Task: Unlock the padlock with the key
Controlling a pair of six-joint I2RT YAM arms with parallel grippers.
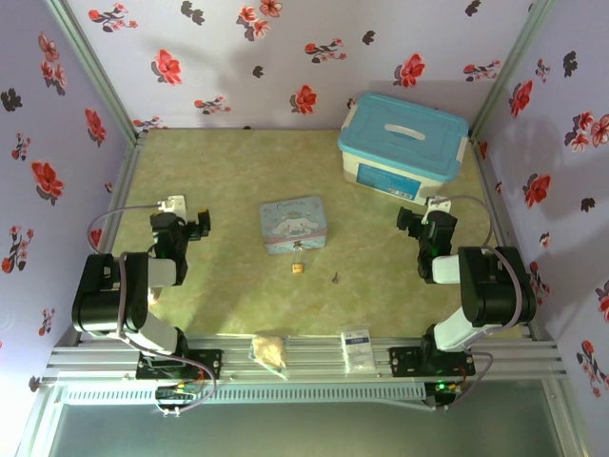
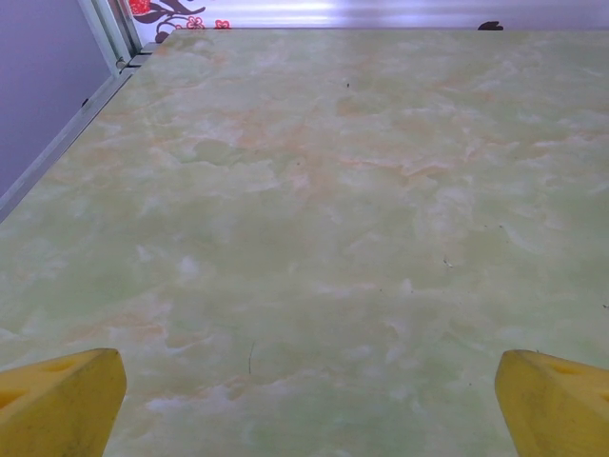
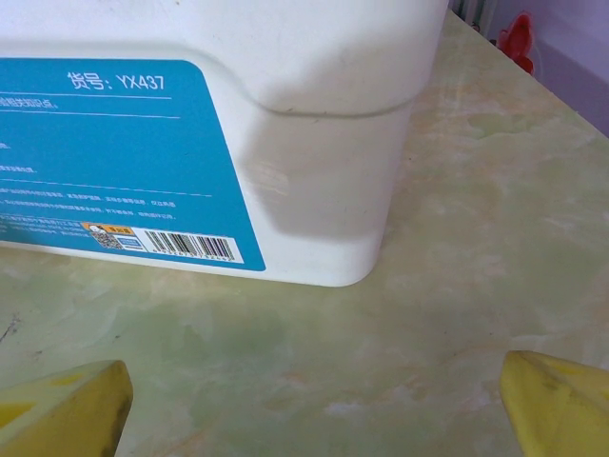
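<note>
Top external view: a tiny brass-gold squarish padlock (image 1: pixel 298 268) lies at six o'clock of the pale blue cartoon tin (image 1: pixel 295 224), with the thin dark grey key (image 1: pixel 336 277) near the padlock's three o'clock. Left gripper (image 1: pixel 200 225) and right gripper (image 1: pixel 407 221) stand spread and empty; the flat key could skid from a pinch.

This was a staged robot test cell, not a home: flower-printed panels (image 1: pixel 285 57) walled a marbled green tabletop (image 1: pixel 228 181) ahead of the left gripper (image 1: pixel 195 227) and right gripper (image 1: pixel 411 221), with bare aluminium rails (image 1: pixel 314 360) behind them.
</note>
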